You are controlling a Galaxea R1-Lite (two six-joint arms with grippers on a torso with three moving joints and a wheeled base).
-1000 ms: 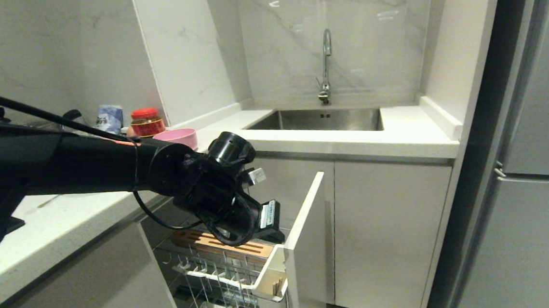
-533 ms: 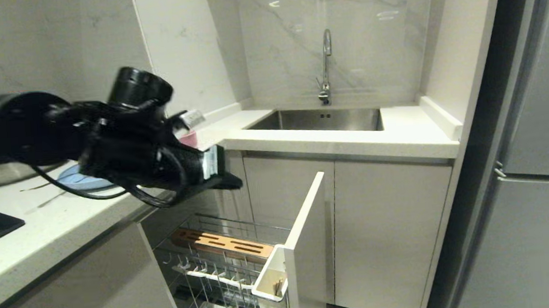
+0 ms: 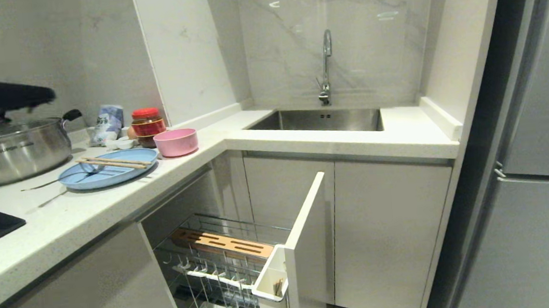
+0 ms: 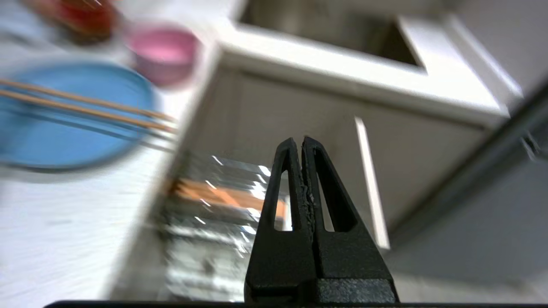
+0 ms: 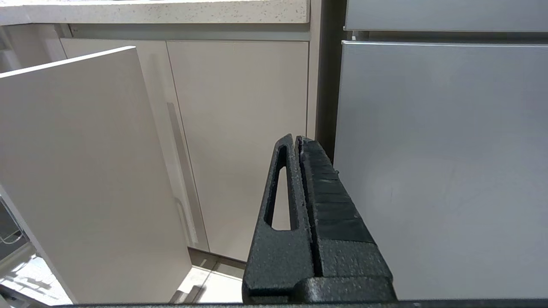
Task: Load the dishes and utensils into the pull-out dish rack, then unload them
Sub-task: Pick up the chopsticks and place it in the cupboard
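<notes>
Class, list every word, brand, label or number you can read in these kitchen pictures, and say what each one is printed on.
Nothing here can be read for certain.
Steel pot: dark lettering on its side, too small to read.
Blue-and-white packet: dark print, too small to read.
Red-lidded jar: no legible label.

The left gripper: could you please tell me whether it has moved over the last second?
Yes. The left gripper, fingers shut, has swung from above the pull-out dish rack up and leftward, over the pot.
</notes>
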